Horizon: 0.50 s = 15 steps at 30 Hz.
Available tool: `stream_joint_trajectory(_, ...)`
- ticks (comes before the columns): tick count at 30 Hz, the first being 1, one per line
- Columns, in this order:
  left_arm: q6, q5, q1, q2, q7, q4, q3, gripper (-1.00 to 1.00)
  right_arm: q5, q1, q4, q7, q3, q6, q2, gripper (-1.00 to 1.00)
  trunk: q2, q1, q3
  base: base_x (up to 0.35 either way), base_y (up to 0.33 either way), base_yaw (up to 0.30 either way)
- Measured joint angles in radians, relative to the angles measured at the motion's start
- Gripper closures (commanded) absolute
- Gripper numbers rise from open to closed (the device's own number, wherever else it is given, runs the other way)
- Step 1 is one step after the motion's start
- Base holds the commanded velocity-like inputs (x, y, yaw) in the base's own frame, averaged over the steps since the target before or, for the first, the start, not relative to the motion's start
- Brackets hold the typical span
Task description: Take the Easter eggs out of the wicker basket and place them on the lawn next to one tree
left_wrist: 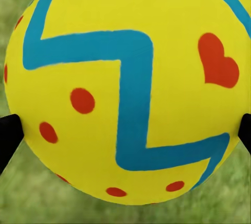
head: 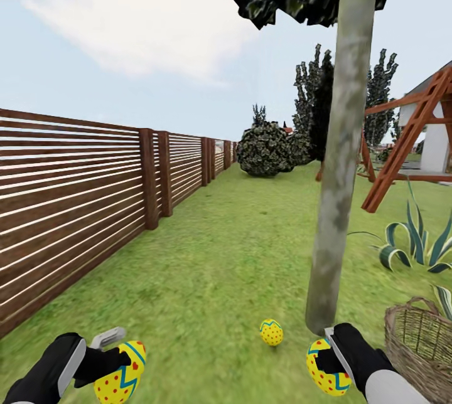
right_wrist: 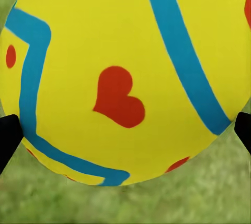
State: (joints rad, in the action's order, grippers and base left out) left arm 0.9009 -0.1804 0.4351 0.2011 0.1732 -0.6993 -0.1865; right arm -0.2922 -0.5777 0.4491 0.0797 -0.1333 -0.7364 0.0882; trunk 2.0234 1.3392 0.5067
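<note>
While one egg (head: 271, 332) already lies on the lawn (head: 207, 272) just beside the tree (head: 339, 203), left gripper (head: 122, 363) and right gripper (head: 326, 363) each have jaws clenched on another egg, unplaced, near the basket (head: 419, 344).

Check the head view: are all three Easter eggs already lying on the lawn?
No: only one egg lies on the lawn by the tree; the left gripper and right gripper each hold one.

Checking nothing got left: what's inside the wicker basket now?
The wicker basket sits at the head view's edge; the visible part of its inside shows only weave, no egg. Its bottom is hidden by the rim and cut off by the frame.
</note>
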Motion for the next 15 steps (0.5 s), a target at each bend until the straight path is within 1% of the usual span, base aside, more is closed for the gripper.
stream_joint_trajectory(4, -0.003, 0.0, 0.0, 0.0, 0.0, 0.0, 0.0, 1.0, 0.0, 0.0, 0.0, 0.0, 0.0, 0.0, 0.0, 1.0, 0.0, 0.0, 0.0, 0.1, 0.324, -0.016)
stream_joint_trajectory(6, -0.005, 0.0, 0.0, 0.0, 0.0, 0.0, 0.0, 1.0, 0.0, 0.0, 0.0, 0.0, 0.0, 0.0, 0.0, 1.0, 0.0, 0.0, 0.0, 0.1, 0.324, -0.221)
stream_joint_trajectory(12, -0.005, 0.0, 0.0, -0.001, 0.0, 0.001, 0.0, 1.0, 0.0, 0.0, 0.0, 0.001, 0.0, 0.0, 0.0, 1.0, 0.0, 0.0, 0.0, 0.102, 0.324, -0.287)
stream_joint_trajectory(13, -0.005, 0.0, 0.0, -0.002, 0.0, 0.001, 0.0, 1.0, 0.0, 0.0, 0.001, 0.001, 0.0, 0.002, 0.0, 1.0, 0.0, 0.0, 0.0, 0.107, 0.324, -0.223)
stream_joint_trajectory(15, -0.005, 0.0, 0.0, -0.002, 0.0, 0.0, 0.0, 1.0, 0.0, 0.0, 0.0, 0.0, 0.001, 0.018, 0.0, 1.0, 0.0, 0.0, 0.0, 0.107, 0.324, -0.066)
